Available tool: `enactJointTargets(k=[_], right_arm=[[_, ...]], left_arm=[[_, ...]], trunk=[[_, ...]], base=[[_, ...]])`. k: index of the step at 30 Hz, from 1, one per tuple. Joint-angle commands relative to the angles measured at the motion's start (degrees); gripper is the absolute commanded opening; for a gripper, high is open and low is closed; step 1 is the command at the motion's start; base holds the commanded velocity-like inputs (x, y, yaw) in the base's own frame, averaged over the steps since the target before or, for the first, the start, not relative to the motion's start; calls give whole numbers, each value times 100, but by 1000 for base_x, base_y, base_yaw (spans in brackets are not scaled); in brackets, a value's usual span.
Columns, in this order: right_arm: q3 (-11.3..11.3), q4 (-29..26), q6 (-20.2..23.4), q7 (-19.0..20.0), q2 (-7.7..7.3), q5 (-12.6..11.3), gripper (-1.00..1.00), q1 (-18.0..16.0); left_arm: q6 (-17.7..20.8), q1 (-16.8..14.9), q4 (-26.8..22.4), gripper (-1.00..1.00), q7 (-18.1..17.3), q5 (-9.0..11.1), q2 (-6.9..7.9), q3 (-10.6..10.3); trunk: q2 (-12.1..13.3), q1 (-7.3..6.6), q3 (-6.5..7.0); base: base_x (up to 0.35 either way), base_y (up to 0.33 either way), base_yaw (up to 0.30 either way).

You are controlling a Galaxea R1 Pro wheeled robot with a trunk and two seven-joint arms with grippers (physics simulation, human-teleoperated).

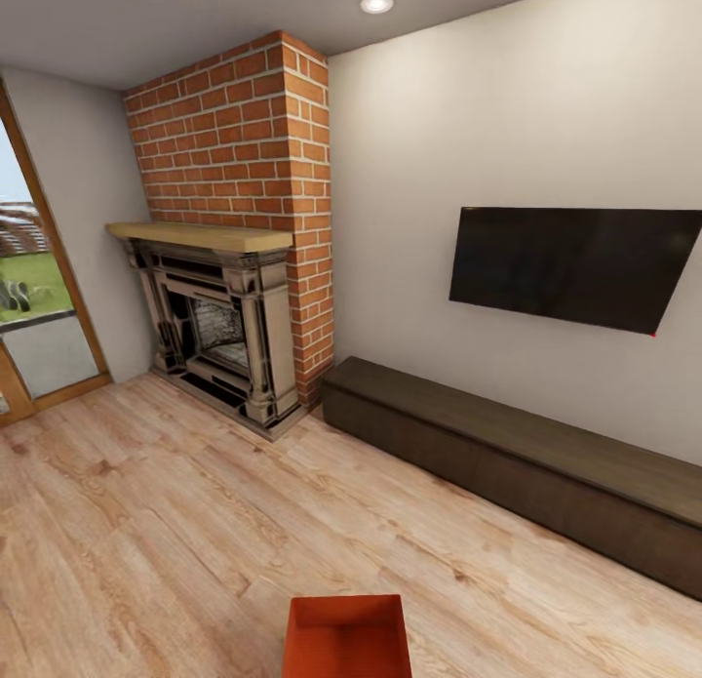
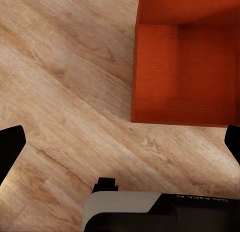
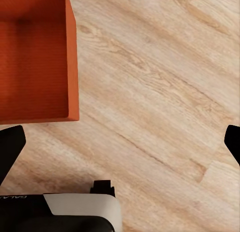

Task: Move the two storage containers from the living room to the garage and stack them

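One orange-red storage container (image 1: 346,639) stands on the light wood plank floor of the living room, at the bottom middle of the head view, open side up and empty. In the left wrist view the container (image 2: 185,67) lies ahead and to one side of my left gripper (image 2: 120,142), which is open over bare planks. The right wrist view has the same kind of container (image 3: 32,57) off to the other side of my right gripper (image 3: 122,142), also open. Both grippers have black fingertips (image 2: 10,144) spread wide with nothing between them.
A red brick chimney (image 1: 244,132) with a grey fireplace (image 1: 219,332) stands at the back left. A black TV (image 1: 570,263) hangs on the wall above a long dark low cabinet (image 1: 526,458). A glass door (image 1: 34,298) is at the far left.
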Motion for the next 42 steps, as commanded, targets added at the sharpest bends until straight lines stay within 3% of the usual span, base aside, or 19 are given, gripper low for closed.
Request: enactJointTargets(k=[1,42], right_arm=[[47,25,-39,-1,2,-46,100,-8],[47,22,-39,-10,2,-39,100,-8]], left_arm=[[-41,-9,25,100,3,27,-1,7],[-50,-9,25,100,3,27,-1,6]], trunk=[[-5,3,-3],[-5,3,-3]], base=[[0,0,11],[30,0,0]])
